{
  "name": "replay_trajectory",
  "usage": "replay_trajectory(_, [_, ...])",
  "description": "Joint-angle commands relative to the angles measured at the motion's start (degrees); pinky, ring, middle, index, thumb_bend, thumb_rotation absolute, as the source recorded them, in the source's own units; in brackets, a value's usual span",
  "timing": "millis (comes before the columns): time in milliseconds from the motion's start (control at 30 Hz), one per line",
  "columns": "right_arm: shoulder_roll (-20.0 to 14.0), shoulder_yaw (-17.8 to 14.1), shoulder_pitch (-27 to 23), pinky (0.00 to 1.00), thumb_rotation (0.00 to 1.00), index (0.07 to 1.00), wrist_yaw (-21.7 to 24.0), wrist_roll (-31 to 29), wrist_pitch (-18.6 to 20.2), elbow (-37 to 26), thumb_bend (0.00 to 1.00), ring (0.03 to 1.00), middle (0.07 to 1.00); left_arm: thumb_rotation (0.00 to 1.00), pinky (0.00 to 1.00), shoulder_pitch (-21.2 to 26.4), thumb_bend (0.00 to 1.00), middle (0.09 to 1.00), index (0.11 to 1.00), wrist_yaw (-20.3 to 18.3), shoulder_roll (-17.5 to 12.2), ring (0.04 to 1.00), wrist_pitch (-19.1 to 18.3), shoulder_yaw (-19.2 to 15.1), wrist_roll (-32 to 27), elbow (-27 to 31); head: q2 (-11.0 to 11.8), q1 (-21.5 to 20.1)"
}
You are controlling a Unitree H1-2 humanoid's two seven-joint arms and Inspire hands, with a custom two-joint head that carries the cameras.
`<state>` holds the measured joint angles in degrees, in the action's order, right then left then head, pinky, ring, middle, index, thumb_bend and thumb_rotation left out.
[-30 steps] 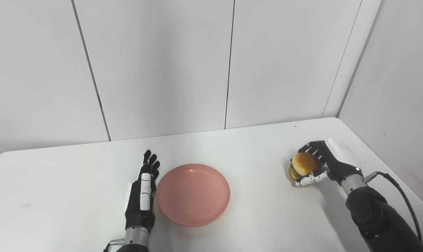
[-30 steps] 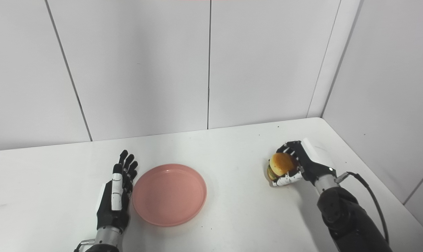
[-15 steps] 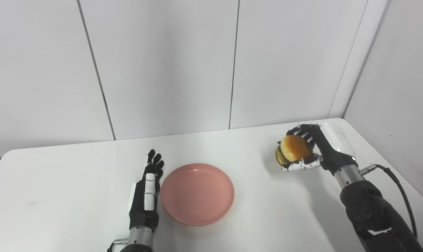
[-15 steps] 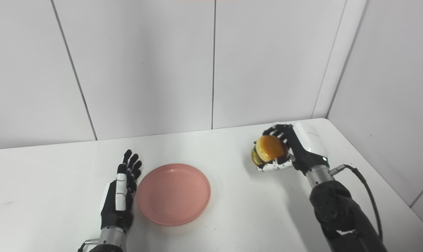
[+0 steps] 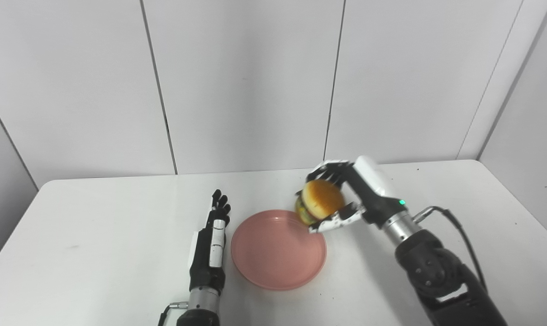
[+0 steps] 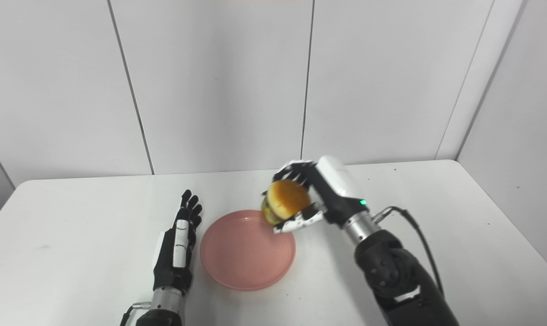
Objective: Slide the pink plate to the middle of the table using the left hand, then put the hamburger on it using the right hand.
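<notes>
The pink plate [image 5: 273, 251] lies flat on the white table [image 5: 97, 240] near its middle. My left hand [image 5: 210, 246] rests on the table just left of the plate, fingers straight and apart, holding nothing; whether it touches the rim I cannot tell. My right hand [image 5: 345, 199] is shut on the hamburger [image 5: 321, 199], a toy with a brown bun and green and dark layers. It holds the hamburger in the air above the plate's far right rim. The same scene shows in the right eye view, with the hamburger [image 6: 287, 199] over the plate [image 6: 244, 253].
The table's back edge meets a white panelled wall [image 5: 255, 81]. A wall [image 5: 535, 113] also stands along the table's right side. A black cable [image 5: 459, 231] loops from my right forearm.
My right hand has lifted the hamburger off the table's right side and carried it left to above the plate's rim. The camera has also shifted. My left hand and the plate stay put.
</notes>
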<state>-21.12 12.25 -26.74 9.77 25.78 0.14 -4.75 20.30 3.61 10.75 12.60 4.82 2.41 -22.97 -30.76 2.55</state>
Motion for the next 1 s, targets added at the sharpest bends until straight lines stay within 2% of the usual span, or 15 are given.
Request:
replay_trajectory(0, [1.2, 1.2, -3.0, 0.4, 0.0, 0.516, 1.0, 1.0, -1.0, -2.4, 0.52, 0.432, 0.474, 1.0, 0.99, -3.0, 0.68, 0.994, 0.992, 1.6, 0.8, 0.983, 0.6, 0.4, 1.6, -2.2, 0.0, 1.1])
replay_trajectory(100, [2.0, 2.2, -2.5, 0.35, 0.0, 0.522, 2.1, 0.9, -1.5, -1.9, 0.51, 0.405, 0.485, 1.0, 0.99, -2.8, 0.67, 0.994, 0.997, 2.3, 1.5, 0.983, 1.5, 0.4, 1.8, -2.9, 0.0, 2.4])
replay_trajectory(200, [2.7, 3.1, -2.4, 0.33, 0.0, 0.526, 2.8, 0.9, -3.0, 0.2, 0.51, 0.395, 0.487, 1.0, 1.0, -2.5, 0.68, 0.997, 1.0, 3.1, 2.1, 0.984, 2.1, 0.3, 1.9, -3.7, 0.1, 3.5])
replay_trajectory(367, [2.8, 4.9, -2.9, 0.28, 0.0, 0.535, 3.2, 2.3, -4.9, 3.7, 0.51, 0.372, 0.478, 1.0, 1.0, -2.5, 0.67, 1.0, 1.0, 3.3, 2.1, 0.994, 0.3, 1.1, 2.6, -2.8, 0.2, 4.3])
replay_trajectory(667, [3.8, 7.3, -4.5, 0.3, 0.0, 0.54, 1.2, 5.9, -9.5, 12.3, 0.51, 0.371, 0.475, 1.0, 1.0, -2.8, 0.68, 1.0, 1.0, 2.9, 2.3, 1.0, 0.3, 1.1, 1.4, -2.8, 0.1, 4.9])
replay_trajectory(900, [4.5, 7.7, -4.7, 0.3, 0.0, 0.543, -1.8, 9.7, -9.9, 15.0, 0.51, 0.377, 0.489, 1.0, 1.0, -3.1, 0.67, 1.0, 1.0, 3.0, 2.3, 0.996, 1.4, 1.1, 1.4, -3.2, 0.4, 4.9])
replay_trajectory(967, [4.7, 7.7, -4.3, 0.35, 0.0, 0.539, -2.0, 10.4, -9.4, 14.5, 0.51, 0.398, 0.512, 1.0, 1.0, -3.2, 0.66, 1.0, 1.0, 2.1, 2.2, 1.0, 1.7, 1.0, 0.4, -3.2, 0.4, 4.7])
